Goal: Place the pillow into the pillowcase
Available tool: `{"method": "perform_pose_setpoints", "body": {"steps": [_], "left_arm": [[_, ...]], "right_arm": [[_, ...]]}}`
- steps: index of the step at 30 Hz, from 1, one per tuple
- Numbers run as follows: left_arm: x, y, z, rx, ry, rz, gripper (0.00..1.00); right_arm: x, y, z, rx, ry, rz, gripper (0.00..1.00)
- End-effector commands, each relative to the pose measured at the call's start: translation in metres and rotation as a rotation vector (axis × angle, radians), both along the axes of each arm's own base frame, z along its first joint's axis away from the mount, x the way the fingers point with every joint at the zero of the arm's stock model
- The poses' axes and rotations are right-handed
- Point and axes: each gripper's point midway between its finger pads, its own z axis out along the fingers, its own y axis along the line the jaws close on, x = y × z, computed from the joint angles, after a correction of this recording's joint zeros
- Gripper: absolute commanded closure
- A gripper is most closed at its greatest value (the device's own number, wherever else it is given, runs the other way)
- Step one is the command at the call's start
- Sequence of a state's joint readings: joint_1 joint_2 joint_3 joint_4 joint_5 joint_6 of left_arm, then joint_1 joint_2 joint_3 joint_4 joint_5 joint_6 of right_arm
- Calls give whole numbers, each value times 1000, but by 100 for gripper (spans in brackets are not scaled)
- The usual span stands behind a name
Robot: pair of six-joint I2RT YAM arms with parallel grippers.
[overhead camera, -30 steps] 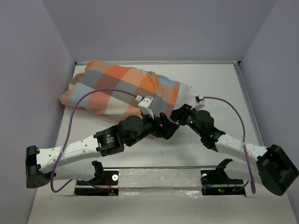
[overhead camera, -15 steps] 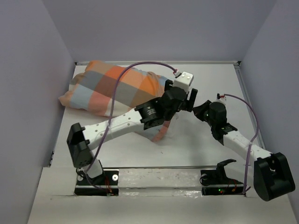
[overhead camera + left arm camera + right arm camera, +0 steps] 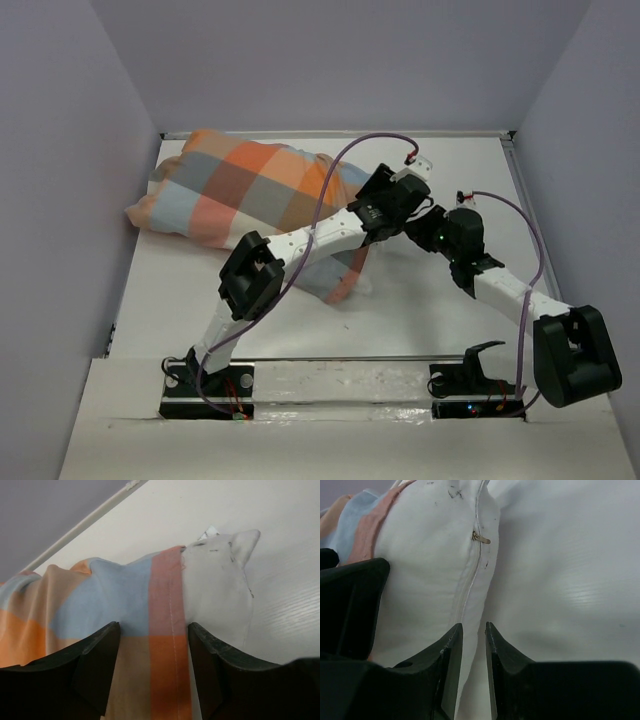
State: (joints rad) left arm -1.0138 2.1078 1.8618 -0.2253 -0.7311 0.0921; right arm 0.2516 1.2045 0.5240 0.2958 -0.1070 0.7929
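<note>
My left gripper (image 3: 152, 630) is spread wide over the hem of the pillowcase (image 3: 100, 595), which lies on the table (image 3: 280, 555). The pillow (image 3: 215, 585) pokes its white end out. My right gripper (image 3: 471, 627) is narrowed at the pillow's zipped edge; I cannot tell if it pinches

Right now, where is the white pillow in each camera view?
Top external: pillow barely shows at centre, under the left arm.
Left wrist: upper right, beyond the left pincer.
Right wrist: fills the left half, above the right pincer.
Shared landmark: the checked pillowcase beside it, its pink hem in both wrist views.
</note>
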Motion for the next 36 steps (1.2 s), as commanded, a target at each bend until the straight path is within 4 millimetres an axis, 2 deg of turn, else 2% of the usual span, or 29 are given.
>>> {"method": "perform_pose_setpoints", "body": {"steps": [1, 2, 4, 5, 7, 8, 10, 12, 15, 16, 17, 18, 19, 20, 21, 22, 23, 25, 27, 28, 29, 31, 32, 34, 35, 36], "left_arm": [[20, 15, 38, 26, -112, 78, 35], [22, 12, 41, 5, -130, 78, 37], [24, 13, 44, -7, -148, 86, 49], [25, 11, 48, -23, -163, 92, 58], [27, 10, 50, -34, -173, 88, 69], [30, 9, 53, -39, -181, 91, 81], [29, 6, 61, -68, -187, 84, 92], [27, 0, 70, -141, -182, 61, 100], [17, -16, 93, -289, -152, -23, 100], [9, -26, 103, -343, -132, -87, 100], [5, -32, 106, -381, -114, -120, 100], [0, -37, 110, -414, -97, -153, 100], [-6, -44, 114, -481, -69, -172, 100], [-16, -55, 122, -536, -39, -245, 100], [-24, -62, 127, -596, -8, -281, 100], [-30, -68, 131, -612, 6, -327, 100], [-43, -81, 144, -693, 40, -406, 100], [-57, -90, 158, -773, 71, -471, 100], [-82, -97, 185, -897, 112, -561, 100], [-84, -100, 184, -924, 127, -557, 100], [-101, -103, 195, -1003, 167, -596, 100], [-119, -105, 204, -1055, 197, -631, 100], [-129, -102, 210, -1079, 202, -630, 100], [-159, -111, 222, -1147, 239, -671, 100], [-168, -112, 232, -1166, 237, -681, 100], [-188, -120, 235, -1177, 258, -707, 100]], "right_arm": [[16, 10, 34, 49, -104, 47, 68], [18, 11, 29, 46, -96, 52, 67], [21, 14, 24, 40, -88, 68, 53], [23, 19, 18, 41, -74, 93, 42], [27, 24, 19, 52, -89, 115, 34], [30, 29, 13, 56, -82, 140, 30], [38, 38, 20, 67, -102, 183, 28], [41, 50, 18, 89, -120, 255, 27], [46, 68, 28, 142, -172, 353, 27], [42, 78, 16, 174, -144, 420, 27], [41, 83, 16, 201, -153, 452, 28], [42, 88, 33, 232, -239, 490, 31], [39, 92, 34, 286, -230, 503, 42], [37, 94, 36, 314, -249, 520, 59], [31, 106, 37, 320, -252, 556, 68], [31, 107, 39, 322, -260, 562, 77], [24, 117, 46, 319, -288, 592, 89], [17, 124, 52, 309, -315, 594, 97], [13, 129, 66, 302, -358, 581, 100], [11, 133, 68, 306, -364, 589, 100], [14, 132, 75, 313, -384, 578, 100], [21, 135, 76, 323, -376, 568, 100], [32, 138, 89, 324, -404, 565, 100], [46, 145, 77, 340, -352, 546, 100], [56, 146, 84, 353, -374, 525, 100], [54, 156, 80, 378, -348, 528, 100]]}}
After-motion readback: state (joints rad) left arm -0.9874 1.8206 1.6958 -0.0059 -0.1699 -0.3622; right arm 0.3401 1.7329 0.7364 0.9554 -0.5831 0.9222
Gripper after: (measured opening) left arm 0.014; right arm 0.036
